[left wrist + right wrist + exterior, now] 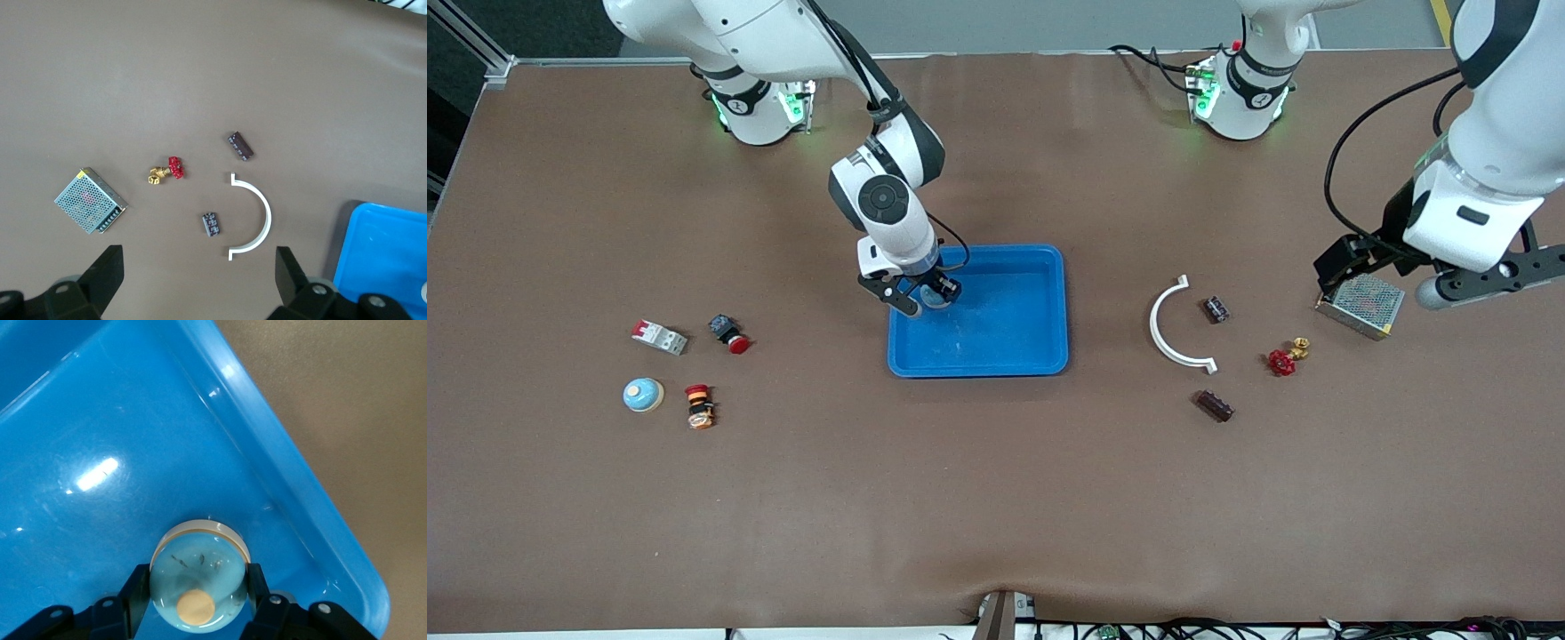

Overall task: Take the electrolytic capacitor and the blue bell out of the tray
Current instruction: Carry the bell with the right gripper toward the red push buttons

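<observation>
Right hand [925, 298] is inside the blue tray [1040, 356], at the corner toward the right arm's end, fingers [137, 593] clamped on a light-blue bell [199, 577]. A second bell [643, 394] sits on the worktop [996, 498] near the right arm's end, beside a red-yellow push button [699, 406]. Left hand [197, 277] hangs high over the worktop with its jaws spread wide, holding nothing. Two capacitors [1216, 309] [1215, 405] lie near the white curved bracket [1169, 324], both outside the tray.
</observation>
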Available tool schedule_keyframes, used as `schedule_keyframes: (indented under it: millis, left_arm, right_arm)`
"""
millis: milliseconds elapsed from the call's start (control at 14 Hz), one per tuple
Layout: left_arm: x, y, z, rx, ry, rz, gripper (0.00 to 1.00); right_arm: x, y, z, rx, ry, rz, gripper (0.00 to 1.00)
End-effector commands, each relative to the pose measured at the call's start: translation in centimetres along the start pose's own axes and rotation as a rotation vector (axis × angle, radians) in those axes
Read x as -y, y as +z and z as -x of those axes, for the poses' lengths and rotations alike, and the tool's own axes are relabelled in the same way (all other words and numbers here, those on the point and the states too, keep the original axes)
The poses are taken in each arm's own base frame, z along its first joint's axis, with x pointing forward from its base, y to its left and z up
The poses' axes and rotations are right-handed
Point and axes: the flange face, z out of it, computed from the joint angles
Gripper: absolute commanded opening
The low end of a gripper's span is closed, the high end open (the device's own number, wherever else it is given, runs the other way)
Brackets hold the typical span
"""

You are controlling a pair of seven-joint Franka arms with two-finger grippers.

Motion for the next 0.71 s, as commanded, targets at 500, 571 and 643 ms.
schedule_keyframes:
  millis: [500,571,643]
  left_arm:
    - [4.6,-3.2,4.2,0.054,0.103,0.038,1.0]
    - [4.7,-3.6,4.8,0.049,0.104,0.036,1.0]
    - [4.7,-3.7,5.4,0.047,0.107,0.034,1.0]
  right_arm:
    - [-2.1,-11.1,-9.6,0.074,-0.293,0.223,0.0]
    - [-3.3,-11.6,-11.1,0.053,-0.352,0.262,0.0]
    - [-4.2,-12.4,-12.3,0.045,-0.42,0.283,0.0]
